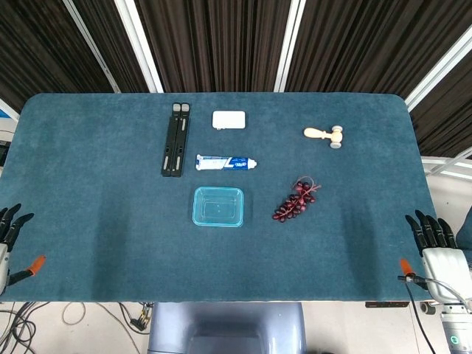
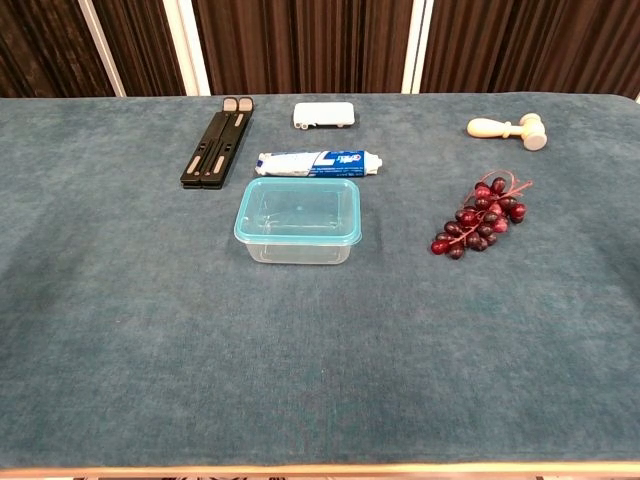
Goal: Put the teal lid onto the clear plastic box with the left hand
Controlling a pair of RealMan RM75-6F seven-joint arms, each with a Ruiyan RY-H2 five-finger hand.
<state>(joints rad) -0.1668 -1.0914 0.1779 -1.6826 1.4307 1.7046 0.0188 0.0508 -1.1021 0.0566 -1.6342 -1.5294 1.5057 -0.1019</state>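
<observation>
Teal lid (image 2: 297,210) seated on the box (image 2: 296,245), just nearer than the toothpaste (image 2: 318,163). Left hand (image 1: 6,240) and right hand (image 1: 436,247), well apart from the box, hold nothing, fingers spread.

Only the head view shows the hands; the chest view shows neither. The left hand (image 1: 7,243) sits at the far left edge, partly cut off by the frame, its dark fingers (image 1: 16,221) spread apart and pointing up, an orange-tipped thumb jutting out to the side below them. It holds nothing. The right hand (image 1: 439,251) sits at the lower right corner, white palm below, dark fingers (image 1: 426,227) straight, apart and pointing up, empty, with a cable trailing beneath its wrist.
</observation>
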